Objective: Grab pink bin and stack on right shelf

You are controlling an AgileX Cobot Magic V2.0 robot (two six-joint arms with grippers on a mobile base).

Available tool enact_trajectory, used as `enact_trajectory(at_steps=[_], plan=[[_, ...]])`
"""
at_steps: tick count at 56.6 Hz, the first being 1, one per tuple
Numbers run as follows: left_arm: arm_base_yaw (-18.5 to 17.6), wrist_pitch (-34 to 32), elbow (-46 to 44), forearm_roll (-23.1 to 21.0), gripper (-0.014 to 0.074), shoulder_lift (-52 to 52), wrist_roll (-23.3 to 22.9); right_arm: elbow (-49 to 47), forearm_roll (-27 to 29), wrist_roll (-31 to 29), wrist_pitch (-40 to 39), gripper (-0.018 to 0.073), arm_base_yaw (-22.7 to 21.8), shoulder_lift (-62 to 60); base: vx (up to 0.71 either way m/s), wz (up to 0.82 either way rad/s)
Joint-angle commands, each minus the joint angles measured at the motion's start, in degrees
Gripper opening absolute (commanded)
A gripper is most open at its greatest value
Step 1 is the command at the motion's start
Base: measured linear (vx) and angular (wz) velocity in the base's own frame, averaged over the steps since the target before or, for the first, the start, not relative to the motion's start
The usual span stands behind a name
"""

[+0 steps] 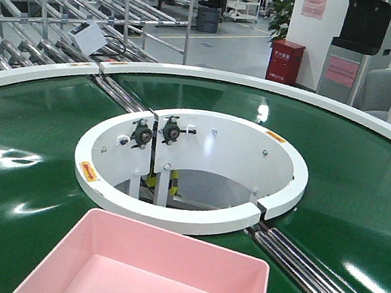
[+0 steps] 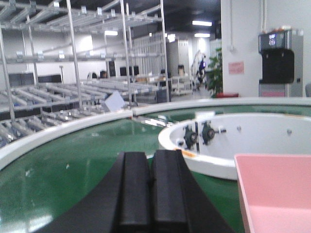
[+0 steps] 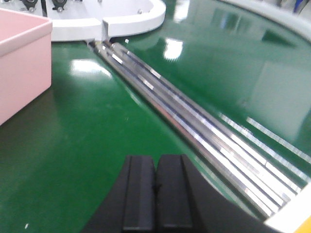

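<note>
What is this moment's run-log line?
phase: pre-grasp | pink bin: on green belt, untouched | left gripper: shut, empty, left of bin | right gripper: shut, empty, right of bin

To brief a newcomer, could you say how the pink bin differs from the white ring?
The pink bin is rectangular with a floor; the white ring is round and open through. The bin rests on the green belt; the ring lines its inner edge. Both are smooth-walled.

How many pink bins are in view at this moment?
1. The pink bin sits on the green belt nearest the camera, just in front of the white inner ring. Others may lie outside the frame.
</note>
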Motion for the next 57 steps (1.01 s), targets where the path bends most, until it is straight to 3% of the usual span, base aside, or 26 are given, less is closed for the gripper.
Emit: enact_trajectory(at_steps=[1,13,22,30,40,47,57], plan=[[0.0,-5.1,0.6,0.0,-0.0008,-0.8,-0.4,0.0,-2.0,1.4,-9.7,-0.0011,-0.2,0.0,0.00,0.00],[0.0,-4.9,0.6,0.0,-0.0008,-0.8,-0.5,0.0,-0.3,8.9,-20.4,-0.0011,-0.2,0.0,0.00,0.00],[0.0,-4.9,0.5,0.0,-0.0008,-0.8,-1.7,0.0,-3.9,3.9,-26.3,-0.0011,-0.2,0.0,0.00,0.00],[0.0,-5.2,0.4,0.0,-0.0008,-0.8,-3.0,0.0,-4.2,3.5,-30.2,-0.0011,-0.2,0.0,0.00,0.00],[0.0,-5.4,-0.9,-0.3,-0.0008,-0.8,-3.0,-0.7,-4.0,3.8,-31.1,-0.0011,-0.2,0.0,0.00,0.00],[0.0,-2.2,-8.1,0.0,-0.0008,-0.8,-2.4,-7.2,-3.0,6.4,-30.2,-0.0011,-0.2,0.7,0.00,0.00],[0.0,9.7,-24.0,1.8,-0.0008,8.1,6.2,-23.1,-3.0,8.9,-18.0,-0.0011,-0.2,10.2,0.00,0.00]])
